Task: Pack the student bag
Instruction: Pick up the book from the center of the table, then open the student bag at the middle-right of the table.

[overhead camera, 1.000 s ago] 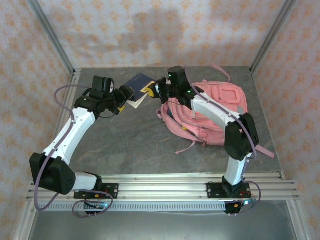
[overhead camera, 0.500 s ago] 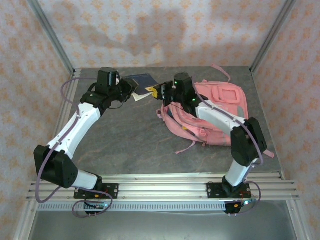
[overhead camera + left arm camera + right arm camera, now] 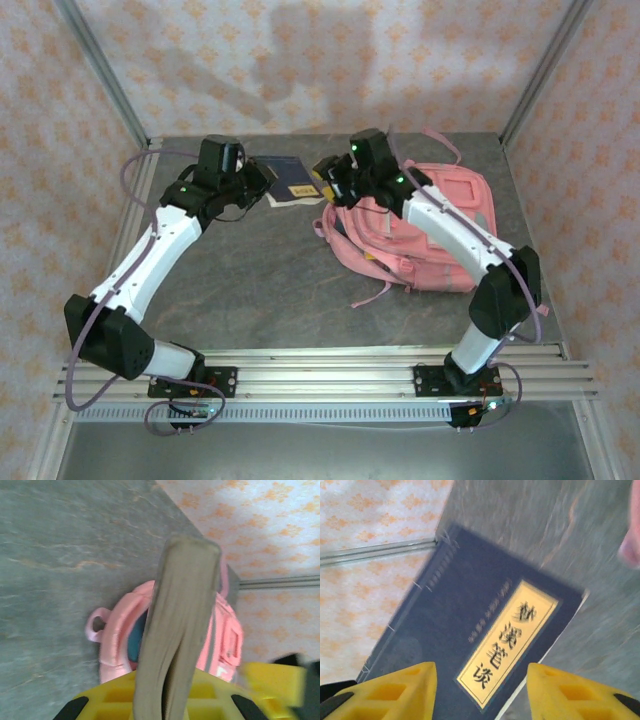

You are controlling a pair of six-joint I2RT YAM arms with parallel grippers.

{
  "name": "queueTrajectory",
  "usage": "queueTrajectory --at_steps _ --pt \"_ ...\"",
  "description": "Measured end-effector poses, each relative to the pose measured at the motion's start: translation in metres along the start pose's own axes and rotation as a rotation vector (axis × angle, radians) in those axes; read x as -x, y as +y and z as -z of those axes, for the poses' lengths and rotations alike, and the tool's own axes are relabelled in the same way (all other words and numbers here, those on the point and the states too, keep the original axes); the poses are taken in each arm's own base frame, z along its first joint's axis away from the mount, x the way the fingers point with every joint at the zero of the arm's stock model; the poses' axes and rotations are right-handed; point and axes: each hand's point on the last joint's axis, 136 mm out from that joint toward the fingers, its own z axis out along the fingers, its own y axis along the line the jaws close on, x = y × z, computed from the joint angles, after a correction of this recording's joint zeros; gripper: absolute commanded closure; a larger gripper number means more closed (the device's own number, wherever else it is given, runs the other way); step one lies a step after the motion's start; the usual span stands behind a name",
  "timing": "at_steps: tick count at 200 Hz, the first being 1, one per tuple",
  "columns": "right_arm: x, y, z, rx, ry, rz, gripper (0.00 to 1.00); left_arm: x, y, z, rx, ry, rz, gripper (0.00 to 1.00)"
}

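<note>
Since a second ago, both arms have swung back and the book (image 3: 285,180) has changed hands. From above: your left gripper (image 3: 262,186) clamps it, elbow bent; your right gripper (image 3: 322,182) hovers at the edge of the bag (image 3: 430,225), which lies right of centre. Left wrist: book edge-on between the fingers, so it may twist loose. Right wrist: jaws apart, cover close ahead; retreating could clip it.

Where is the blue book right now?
In the top view, the blue book is near the back of the table, just left of the pink backpack, pinched in the left arm's fingers.
</note>
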Motion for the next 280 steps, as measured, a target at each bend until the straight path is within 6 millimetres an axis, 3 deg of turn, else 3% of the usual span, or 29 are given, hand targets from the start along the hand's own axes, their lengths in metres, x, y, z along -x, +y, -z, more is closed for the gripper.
queueTrajectory --at_steps 17,50,74,103,122,141,169,181,204,239,280 --pt "0.022 -0.012 0.017 -0.091 -0.08 0.13 0.46 -0.003 0.01 0.015 0.043 -0.006 -0.034 1.0" --pt "0.065 -0.088 0.034 -0.424 -0.173 0.277 0.39 -0.011 0.018 0.031 0.07 -0.001 -0.082 1.0" --pt "0.092 -0.128 0.039 -0.598 -0.196 0.324 0.35 -0.021 0.027 0.031 0.103 0.03 -0.108 1.0" --pt "0.118 -0.159 0.029 -0.682 -0.159 0.317 0.38 -0.032 0.03 0.03 0.12 0.063 -0.135 1.0" --pt "0.122 -0.174 0.011 -0.649 -0.064 0.287 0.45 -0.034 0.032 0.031 0.128 0.072 -0.141 1.0" --pt "0.116 -0.175 -0.009 -0.567 0.035 0.272 0.56 -0.036 0.035 0.03 0.134 0.078 -0.144 1.0" --pt "0.101 -0.162 -0.021 -0.449 0.13 0.283 0.91 -0.04 0.043 0.028 0.156 0.094 -0.143 1.0" --pt "0.098 -0.161 -0.022 -0.422 0.145 0.279 1.0 -0.041 0.046 0.028 0.163 0.096 -0.148 1.0" --pt "0.089 -0.157 -0.017 -0.375 0.164 0.301 1.0 -0.041 0.047 0.031 0.166 0.091 -0.161 1.0" --pt "0.073 -0.135 0.012 -0.285 0.154 0.336 1.0 -0.041 0.046 0.032 0.16 0.092 -0.166 1.0" --pt "0.055 -0.107 0.044 -0.177 0.146 0.355 1.0 -0.049 0.041 0.011 0.105 0.143 -0.171 1.0"
